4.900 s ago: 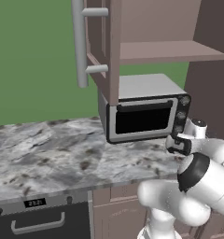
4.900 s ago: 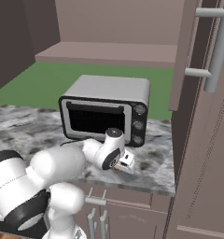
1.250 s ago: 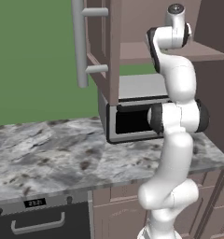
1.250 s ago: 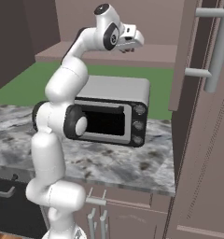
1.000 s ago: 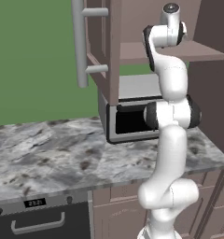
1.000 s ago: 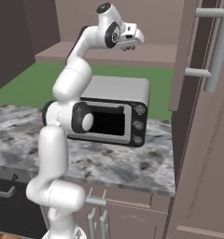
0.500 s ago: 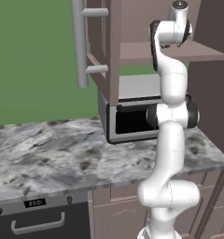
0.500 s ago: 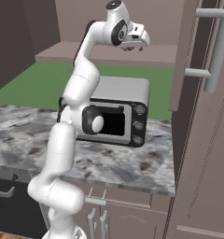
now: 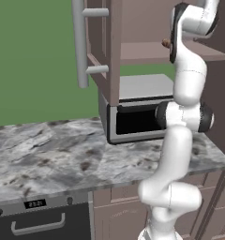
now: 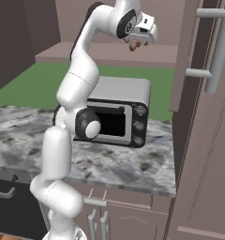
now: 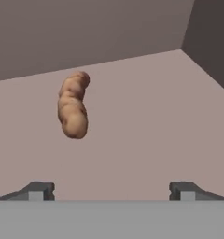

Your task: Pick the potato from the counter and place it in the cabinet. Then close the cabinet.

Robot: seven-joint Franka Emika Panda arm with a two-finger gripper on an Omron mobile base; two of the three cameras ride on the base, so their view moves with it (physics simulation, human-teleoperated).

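The gripper (image 11: 112, 189), raised from counter (image 9: 63, 154) level to the cabinet (image 9: 133, 28) within five seconds, now stands wide open and empty, the potato (image 11: 73, 110) lying released on the shelf (image 11: 146, 135) just ahead of the jaws, so closing the door remains.

cabinet (image 9: 147, 51) shelf: potato (image 11: 73, 104) on it | counter (image 9: 48, 154): toaster oven (image 10: 119, 112)

The white arm with dark joints reaches high. Its two-finger gripper (image 10: 138, 43) hangs above the mauve-brown cabinet shelf (image 10: 86, 58). The fingers (image 11: 39, 190) are spread wide, holding nothing.
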